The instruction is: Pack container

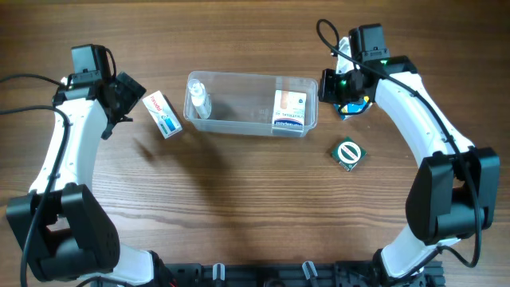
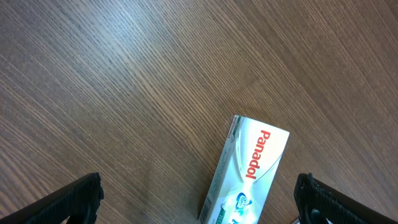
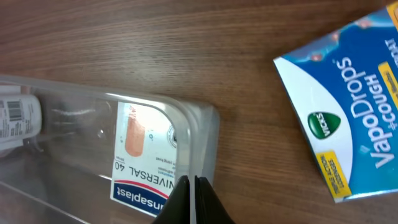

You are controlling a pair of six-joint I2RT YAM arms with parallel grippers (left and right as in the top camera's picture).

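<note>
Altogether, one clear rectangular plastic container (image 1: pixel 239 108), at twelve o'clock on the wooden table (image 1: pixel 255 207), holds one small white bottle (image 1: pixel 199 100) and one white plaster box (image 1: pixel 289 110). Outside lie one white Panadol box (image 2: pixel 252 171), one blue Vicks packet (image 3: pixel 348 112) and one small green-white box (image 1: pixel 347 154). The left gripper (image 2: pixel 208 199) gapes wide, empty; the right gripper (image 3: pixel 193 196), at the container's three o'clock, is pinched closed on nothing.

Even bright light, soft shadows, glare on container (image 1: pixel 239 119), sharp focus

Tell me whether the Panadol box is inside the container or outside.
Outside. The Panadol box lies on the table left of the container, apart from its wall.
</note>
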